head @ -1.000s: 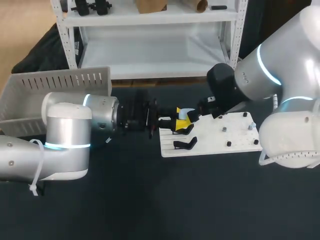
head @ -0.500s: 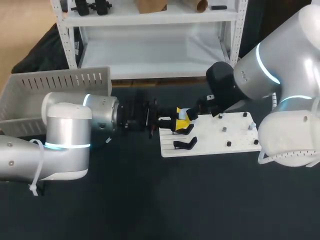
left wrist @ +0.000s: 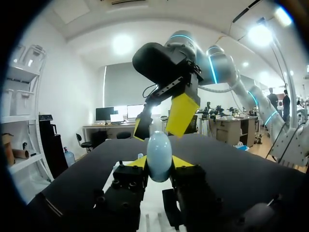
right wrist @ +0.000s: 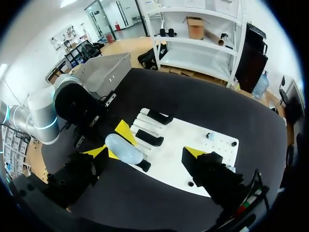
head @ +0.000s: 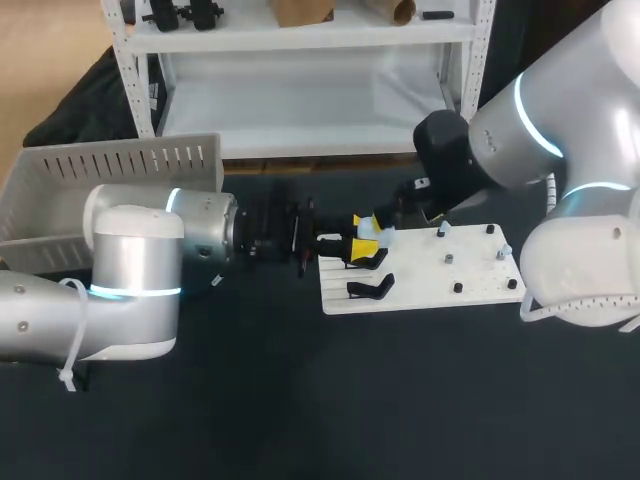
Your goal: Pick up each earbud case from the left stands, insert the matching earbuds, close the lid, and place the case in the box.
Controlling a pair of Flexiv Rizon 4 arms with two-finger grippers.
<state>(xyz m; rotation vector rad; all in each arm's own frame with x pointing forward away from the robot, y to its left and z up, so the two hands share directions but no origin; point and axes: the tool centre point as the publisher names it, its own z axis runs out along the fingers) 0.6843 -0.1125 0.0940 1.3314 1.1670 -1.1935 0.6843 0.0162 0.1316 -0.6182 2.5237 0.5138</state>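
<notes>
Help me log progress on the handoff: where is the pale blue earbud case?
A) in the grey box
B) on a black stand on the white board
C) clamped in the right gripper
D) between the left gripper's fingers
D: the earbud case sits pinched between the yellow tips of the left gripper, while the right gripper stands wide open.

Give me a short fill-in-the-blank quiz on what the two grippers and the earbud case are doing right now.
1. The left gripper is shut on the pale blue ____.
2. The right gripper is close to it with its fingers ____.
3. The black stands sit on a ____ board.
Missing words: earbud case; open; white.
</notes>
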